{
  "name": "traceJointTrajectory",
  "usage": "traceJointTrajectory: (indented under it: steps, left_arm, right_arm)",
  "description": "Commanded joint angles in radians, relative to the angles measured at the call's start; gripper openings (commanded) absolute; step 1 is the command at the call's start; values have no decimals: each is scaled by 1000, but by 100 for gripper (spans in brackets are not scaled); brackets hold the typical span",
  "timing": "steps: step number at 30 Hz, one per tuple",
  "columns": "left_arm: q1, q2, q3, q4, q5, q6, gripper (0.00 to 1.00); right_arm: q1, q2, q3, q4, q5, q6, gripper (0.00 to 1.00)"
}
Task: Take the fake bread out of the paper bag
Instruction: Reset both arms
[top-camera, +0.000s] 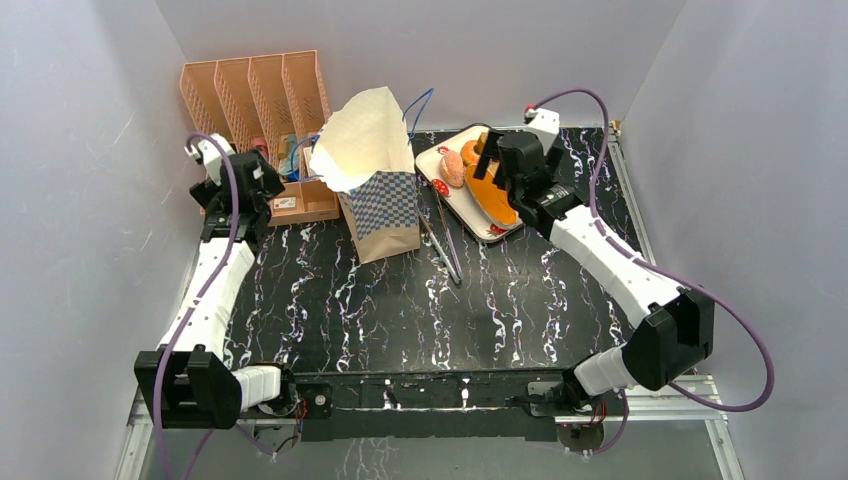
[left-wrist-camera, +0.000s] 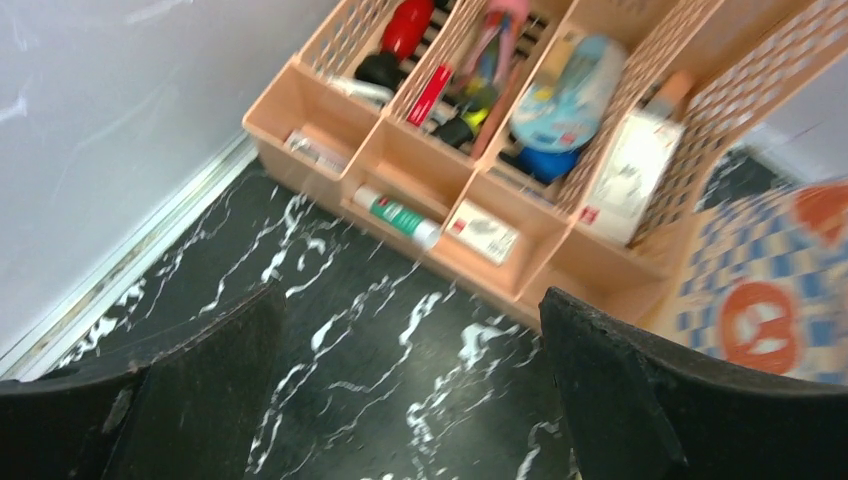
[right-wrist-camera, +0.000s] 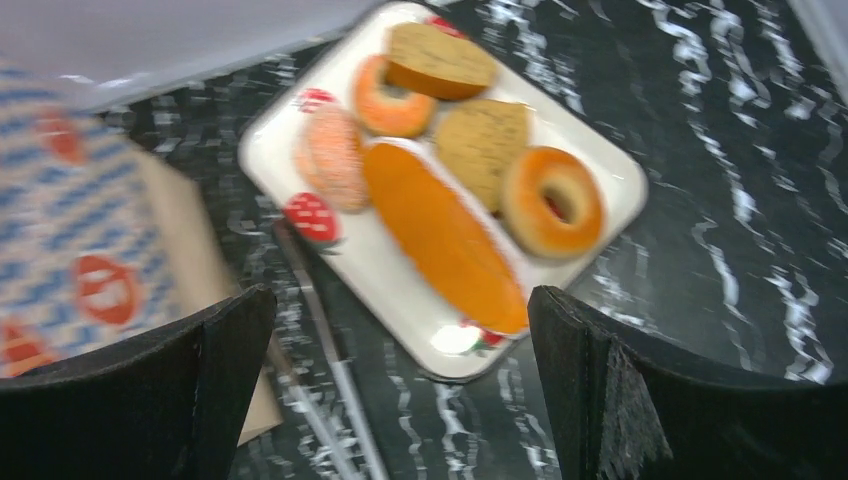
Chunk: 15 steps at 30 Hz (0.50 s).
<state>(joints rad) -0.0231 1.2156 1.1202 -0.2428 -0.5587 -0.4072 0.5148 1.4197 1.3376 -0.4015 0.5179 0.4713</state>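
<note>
Right wrist view: we find the right claw wide open and empty above the fake bread, six pieces on the strawberry-print tray. The left claw, likewise open, faces the stocked file rack. The paper bag stands upright beside the tray; its inside is hidden. Risk, in our judgement: a reach inside could topple the bag or crush its mouth.

No words or numbers can be read anywhere. The paper bag has a round red logo, maybe with a pretzel shape inside, but it is blurry. The white box and the small flat box in the peach file rack carry red marks and tiny print, too fuzzy to read.
</note>
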Motion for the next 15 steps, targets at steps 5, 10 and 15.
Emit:
traceJointTrajectory:
  steps: [5, 10, 15]
  left_arm:
    - [9, -128, -223, 106, -51, 40, 98]
    - [9, -192, -277, 112, -44, 71, 98]
    - [11, -210, -280, 87, -43, 65, 98]
  right_arm:
    - [-122, -41, -125, 67, 93, -29, 98]
    - [-123, -35, -149, 76, 81, -3, 98]
    - [-124, 15, -106, -26, 123, 55, 98]
